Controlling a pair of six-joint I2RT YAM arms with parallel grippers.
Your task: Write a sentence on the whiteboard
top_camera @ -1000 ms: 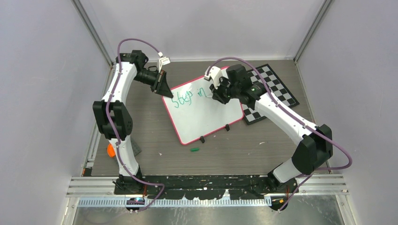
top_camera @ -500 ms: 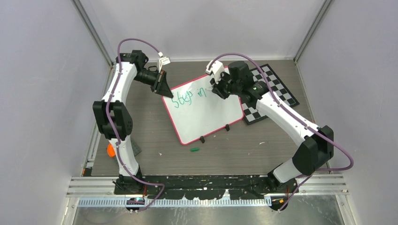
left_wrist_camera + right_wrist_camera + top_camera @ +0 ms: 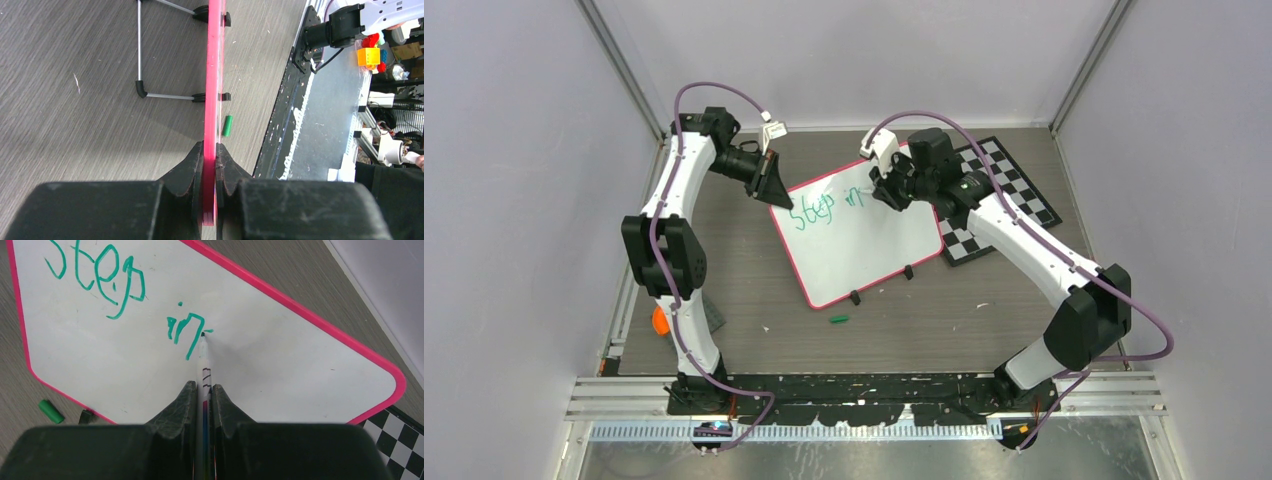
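1. While my right gripper (image 3: 203, 388) is clamped on the slim white green-tipped marker (image 3: 204, 357), its tip touches the flat white pink-rimmed whiteboard (image 3: 280, 365) just right of "in", on a short dash.
2. Green handwritten sentence (image 3: 125, 295) reads "Step in" so far. I judge the "t" of "into" is the stroke in hand, and most of the writing is not yet done.
3. My left gripper (image 3: 210, 150) is pinched shut on the board's pink rim at its far-left corner. The board sits mid-table on the grey wood-grain table (image 3: 754, 290), with thin wire legs (image 3: 165, 96) behind it.
4. Technique: use light, even pressure and short strokes, lift clean between letters, and follow the first word's slope.
5. Risk: a hard push could rock the board against my left pinch. Watch the room left before the right rim.
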